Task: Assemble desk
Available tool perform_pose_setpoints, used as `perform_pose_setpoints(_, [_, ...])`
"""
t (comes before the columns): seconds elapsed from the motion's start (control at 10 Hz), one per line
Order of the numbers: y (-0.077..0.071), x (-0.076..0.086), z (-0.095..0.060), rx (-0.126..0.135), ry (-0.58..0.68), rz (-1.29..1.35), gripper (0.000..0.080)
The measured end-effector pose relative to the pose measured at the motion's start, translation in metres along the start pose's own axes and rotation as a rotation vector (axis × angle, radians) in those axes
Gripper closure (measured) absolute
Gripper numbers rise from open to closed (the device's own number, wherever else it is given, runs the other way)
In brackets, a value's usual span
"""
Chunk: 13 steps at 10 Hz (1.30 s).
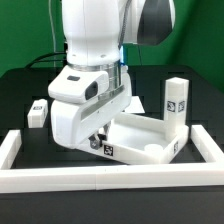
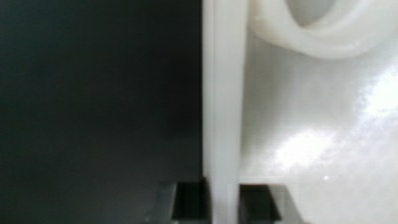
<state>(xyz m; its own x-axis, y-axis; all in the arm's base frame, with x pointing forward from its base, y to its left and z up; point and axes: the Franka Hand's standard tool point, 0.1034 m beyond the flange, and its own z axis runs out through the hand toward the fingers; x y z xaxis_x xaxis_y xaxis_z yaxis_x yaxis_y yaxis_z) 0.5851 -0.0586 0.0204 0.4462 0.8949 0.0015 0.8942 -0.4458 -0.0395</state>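
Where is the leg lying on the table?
The leg lies at the exterior view's left, on the black table, apart from the tabletop.

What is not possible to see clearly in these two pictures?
1. Exterior view: the arm hides part of the tabletop and most of the gripper.
2. Exterior view: tags on the upright leg and the lying leg are too small to read.
3. Wrist view: blurred close-up; the picture's edges cut off everything beyond the rim.

Smooth white plastic tabletop (image 1: 143, 133) with soft sheen, matt black table (image 1: 20, 95), glossy white plastic arm (image 1: 95, 30)
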Motion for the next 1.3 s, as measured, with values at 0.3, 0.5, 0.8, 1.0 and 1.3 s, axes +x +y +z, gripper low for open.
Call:
perform_pose_setpoints(0.3, [0.023,0.022,-0.005,-0.023,0.000,-0.325,0.0736])
perform_pose_setpoints(0.5, [0.024,0.015,-0.004,-0.021,-0.020,-0.396,0.0736])
perform_pose_setpoints(0.8, [0.025,0.013,-0.003,-0.021,-0.035,-0.437,0.0736])
perform_pose_setpoints(1.0, [0.030,0.037,-0.011,-0.042,-0.014,-0.393,0.0736])
perform_pose_setpoints(1.3, [0.033,0.059,-0.020,-0.060,0.011,-0.316,0.0736])
